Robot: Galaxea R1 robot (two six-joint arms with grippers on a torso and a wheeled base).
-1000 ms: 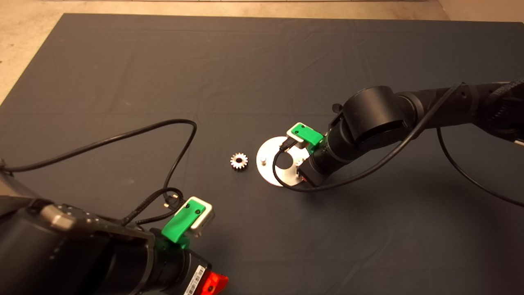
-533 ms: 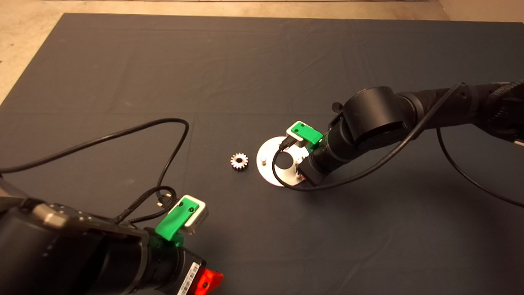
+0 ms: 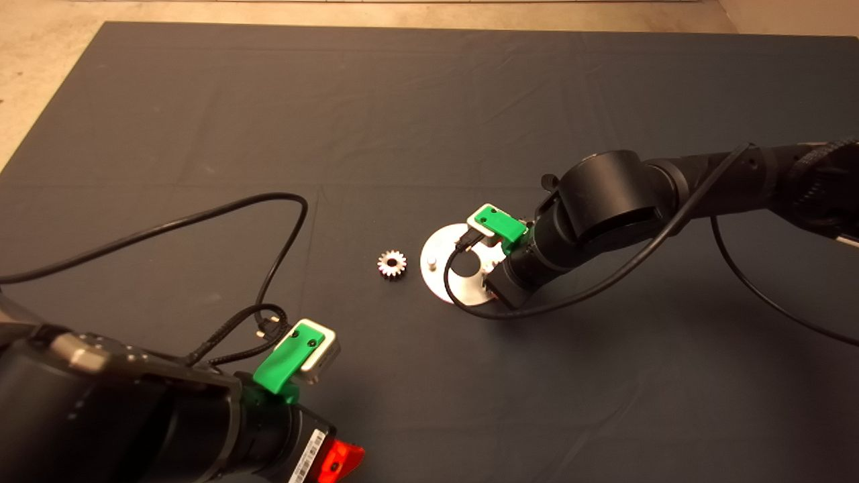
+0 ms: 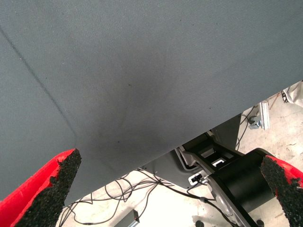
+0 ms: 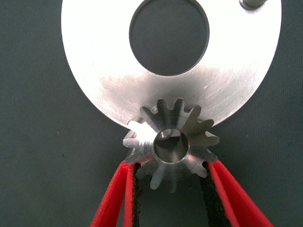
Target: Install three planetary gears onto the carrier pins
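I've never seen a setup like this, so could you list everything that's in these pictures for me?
Mat: one, dark grey, covering the table.
Carrier disc: one, silver, mid-mat, large centre hole.
Carrier pins: one bare, left side of disc; others hidden.
Loose gear: one, silver, on mat left of disc.
Held gear: one, silver, at disc edge.
Cables: black.
Right gripper: red fingers, clamping held gear.
Left gripper: open, lower left, idle.

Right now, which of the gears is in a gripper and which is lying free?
The gear at the disc's edge is pinched by the right gripper. The other gear lies loose on the mat, beside the disc.
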